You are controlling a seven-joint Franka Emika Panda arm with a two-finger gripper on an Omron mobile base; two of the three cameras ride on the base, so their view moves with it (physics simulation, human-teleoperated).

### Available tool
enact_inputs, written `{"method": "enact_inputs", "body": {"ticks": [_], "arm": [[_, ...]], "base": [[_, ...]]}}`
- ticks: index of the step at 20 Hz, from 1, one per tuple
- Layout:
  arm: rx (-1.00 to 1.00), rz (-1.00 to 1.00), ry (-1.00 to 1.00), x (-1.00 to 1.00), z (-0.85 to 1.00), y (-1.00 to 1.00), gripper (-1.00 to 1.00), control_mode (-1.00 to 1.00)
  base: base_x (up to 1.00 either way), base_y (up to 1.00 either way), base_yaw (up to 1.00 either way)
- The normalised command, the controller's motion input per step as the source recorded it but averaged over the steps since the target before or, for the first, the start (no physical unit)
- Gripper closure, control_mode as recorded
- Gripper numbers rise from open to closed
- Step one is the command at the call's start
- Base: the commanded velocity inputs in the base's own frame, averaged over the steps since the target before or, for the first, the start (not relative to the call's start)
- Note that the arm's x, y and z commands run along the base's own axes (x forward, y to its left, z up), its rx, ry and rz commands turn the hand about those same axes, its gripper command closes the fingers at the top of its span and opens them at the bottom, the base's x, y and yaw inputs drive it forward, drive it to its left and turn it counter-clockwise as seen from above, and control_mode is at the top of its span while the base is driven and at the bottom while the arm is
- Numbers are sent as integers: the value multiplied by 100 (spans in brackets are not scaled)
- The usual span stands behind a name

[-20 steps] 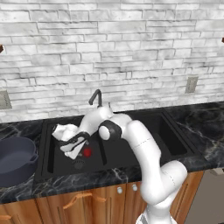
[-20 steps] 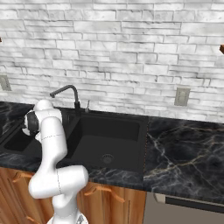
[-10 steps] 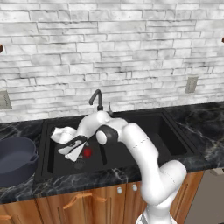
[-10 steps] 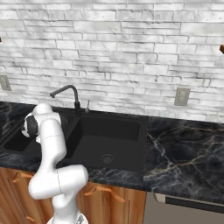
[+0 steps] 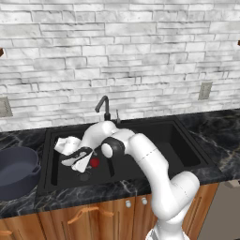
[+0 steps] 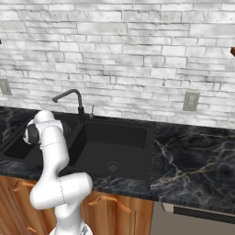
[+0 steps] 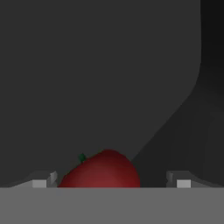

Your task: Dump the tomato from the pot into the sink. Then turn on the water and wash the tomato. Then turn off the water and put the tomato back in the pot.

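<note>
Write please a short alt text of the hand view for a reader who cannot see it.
A red tomato with a small green stem lies on the dark floor of the sink, between the two tips of the open gripper at the bottom edge.

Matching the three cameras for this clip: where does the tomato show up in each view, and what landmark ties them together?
Left base view: the tomato lies on the floor of the sink's left basin, just right of the open gripper.
Right base view: I cannot make it out; the arm covers that basin.
Hand view: tomato at bottom centre, between the fingertips.
Shared landmark: the black basin.
</note>
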Motion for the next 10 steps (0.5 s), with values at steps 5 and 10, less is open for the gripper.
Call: {"method": "enact_inputs", "body": {"ticks": [5,10], "arm": [[-9,0,9,0,-4,-26,-100,-100],[-9,0,12,0,-12,-28,-100,-100]], "base": [[0,0,0],[0,0,0]]}}
